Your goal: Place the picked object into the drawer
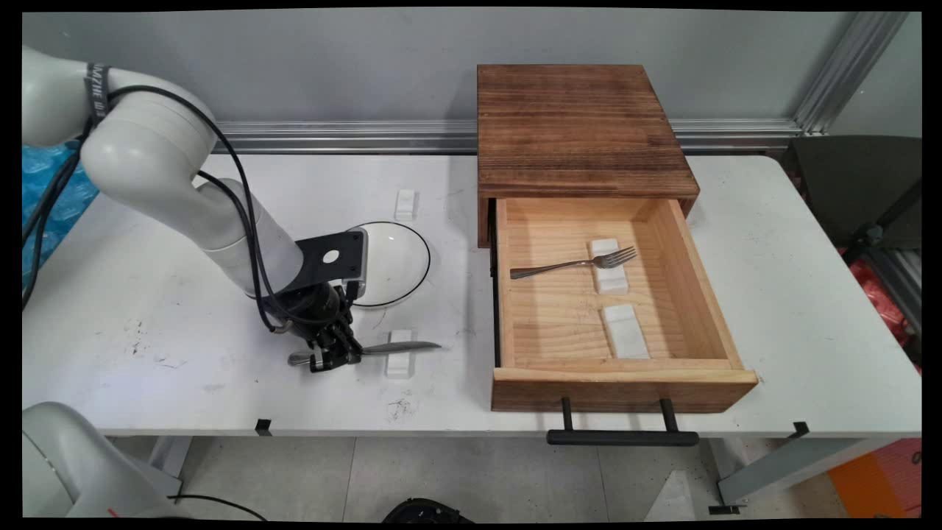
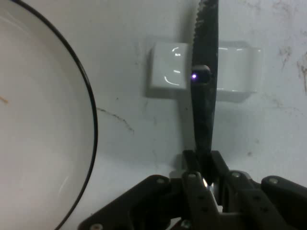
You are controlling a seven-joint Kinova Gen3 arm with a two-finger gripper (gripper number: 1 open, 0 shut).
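Pincer (image 1: 335, 358) was pressed together on the knife (image 1: 368, 350) handle; the blade ran rightward across the white rest (image 1: 399, 355), just beside the plate (image 1: 390, 263).

Only lettering in sight: a black strap (image 1: 97, 90) around the arm's upper link in the main view, white print on it, too small and skewed to read. Nothing legible on the wooden drawer box (image 1: 581, 132), plate (image 1: 397, 261) or worktop (image 1: 147, 324). Hand view: no text.
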